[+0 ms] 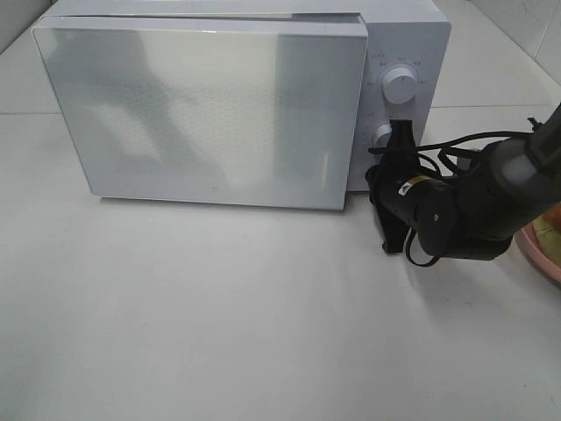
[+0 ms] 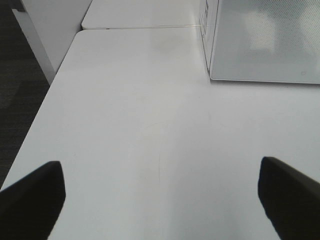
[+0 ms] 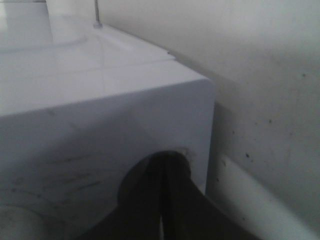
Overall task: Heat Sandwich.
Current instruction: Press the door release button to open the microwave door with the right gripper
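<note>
Sandwich point(image 1: 551, 230), only a sliver visible, sits on the pink plate point(image 1: 536, 254) at the worktop's point(image 1: 219, 333) right edge. It is probably light, soft and loosely stacked, so it is best carried by the rigid plate rim. Right gripper point(image 1: 401, 132) pinched together, tips at the microwave's point(image 1: 210, 105) lower control. Left gripper point(image 2: 160, 200) spread wide, empty.

Sandwich: location and visible portion

We see only a small part of the sandwich point(image 1: 551, 225): a yellowish-green patch at the far right edge of the high view. It lies on a pink plate point(image 1: 536, 251), whose curved rim rests on the white tabletop point(image 1: 263, 333). The frame edge cuts off the rest, and a dark arm point(image 1: 491, 189) hides part of it, so we cannot tell its bread, filling or exact pose.
</note>
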Controlling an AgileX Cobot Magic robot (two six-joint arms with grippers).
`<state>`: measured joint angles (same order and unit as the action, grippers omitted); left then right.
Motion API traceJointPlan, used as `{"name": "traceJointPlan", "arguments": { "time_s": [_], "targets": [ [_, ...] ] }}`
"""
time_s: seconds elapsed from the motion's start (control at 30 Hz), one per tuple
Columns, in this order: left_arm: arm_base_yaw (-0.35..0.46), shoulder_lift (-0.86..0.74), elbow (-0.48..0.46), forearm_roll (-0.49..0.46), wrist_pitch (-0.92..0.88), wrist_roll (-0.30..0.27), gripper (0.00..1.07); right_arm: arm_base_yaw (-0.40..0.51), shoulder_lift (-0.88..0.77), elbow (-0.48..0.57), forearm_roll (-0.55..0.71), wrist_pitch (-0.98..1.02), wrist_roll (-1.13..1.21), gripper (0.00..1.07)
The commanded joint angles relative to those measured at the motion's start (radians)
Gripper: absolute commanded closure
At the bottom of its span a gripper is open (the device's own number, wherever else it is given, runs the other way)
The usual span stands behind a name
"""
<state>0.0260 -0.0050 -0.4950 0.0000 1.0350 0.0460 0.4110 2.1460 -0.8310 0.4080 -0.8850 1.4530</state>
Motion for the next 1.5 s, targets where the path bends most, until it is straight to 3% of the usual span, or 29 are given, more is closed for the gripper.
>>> {"name": "traceJointPlan", "arguments": {
  "time_s": [0.03,0.9,1.5],
  "targets": [
    [0.001,-0.026,0.003,-0.008,-0.007,-0.006,0.03,-0.033,-0.001,-0.091,-0.021,-0.223,-0.022,1.07],
    [0.001,-0.026,0.003,-0.008,-0.007,-0.006,0.03,-0.037,-0.004,-0.079,-0.097,-0.109,0.024,1.07],
    [0.001,-0.026,0.003,-0.008,-0.007,-0.006,0.03,-0.037,-0.110,0.122,-0.162,-0.039,0.045,1.07]
  ]
}}
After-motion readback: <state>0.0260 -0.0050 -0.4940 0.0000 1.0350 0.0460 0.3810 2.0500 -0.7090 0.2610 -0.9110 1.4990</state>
